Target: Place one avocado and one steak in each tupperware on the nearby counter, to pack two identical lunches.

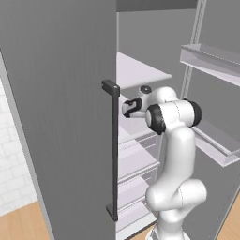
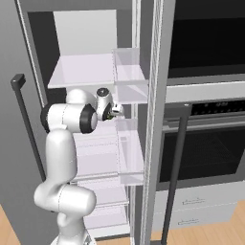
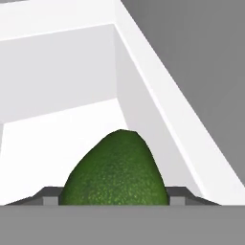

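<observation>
The arm is reaching deep into the open fridge, its elbow level with the middle shelves and the claw (image 2: 116, 112) pushed in over a white shelf (image 1: 140, 70). From where I stand beside the tall grey fridge door (image 1: 61, 117), with its long dark handle (image 1: 114, 150), the hand itself is half hidden by the arm's own joints.

Looking along the hand, an avocado (image 3: 115, 170) sits right between the two finger tips (image 3: 50, 198), one on either side of it, resting on the white floor of a fridge bin or shelf close to its side wall. The claw stands spread about the fruit's width; I cannot tell whether the tips are already pressing on the green skin or stand a shade clear of it.

This looks like the picking step for an avocado, so the packing has hardly got going. Next, I'd judge, the tips need to press firmly on the fruit's sides, which are rounded and could slip. Then the hand should lift it a little and draw straight back out of the fridge, keeping clear of the shelf above and the door bins (image 2: 129, 72), before the base turns toward the desk with the boxes.
</observation>
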